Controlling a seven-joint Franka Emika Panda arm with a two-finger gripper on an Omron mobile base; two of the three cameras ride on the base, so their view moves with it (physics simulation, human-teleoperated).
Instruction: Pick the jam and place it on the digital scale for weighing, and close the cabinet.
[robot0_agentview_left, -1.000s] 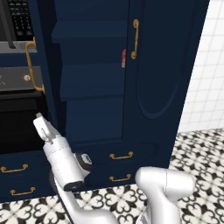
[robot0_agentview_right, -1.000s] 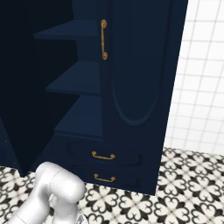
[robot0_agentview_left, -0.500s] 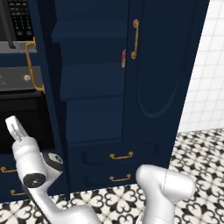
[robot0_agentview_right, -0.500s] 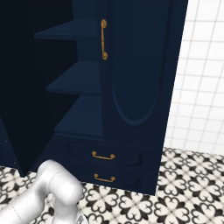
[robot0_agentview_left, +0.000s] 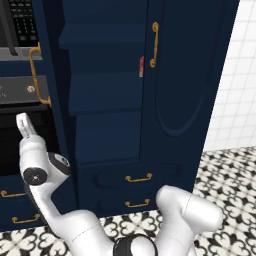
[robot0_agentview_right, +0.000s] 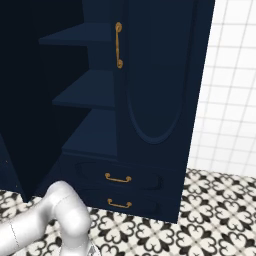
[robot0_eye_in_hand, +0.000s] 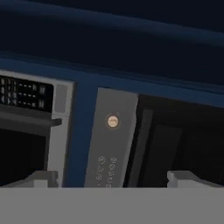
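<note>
From my remote station I see the fingers (robot0_eye_in_hand: 113, 178) spread wide and holding nothing, their two tips at opposite lower corners of the hand view. Straight ahead of them is the oven's grey control panel (robot0_eye_in_hand: 113, 140) with its small round knob (robot0_eye_in_hand: 113, 121). The navy cabinet (robot0_agentview_left: 190, 75) stands to the right of the arm's hand (robot0_agentview_left: 25, 127) with one door swung open, its shelves (robot0_agentview_right: 87, 90) exposed; a thin red packet (robot0_agentview_left: 141, 66) stands on a shelf edge beside the brass handle (robot0_agentview_left: 154, 44), and I cannot make out the jam.
</note>
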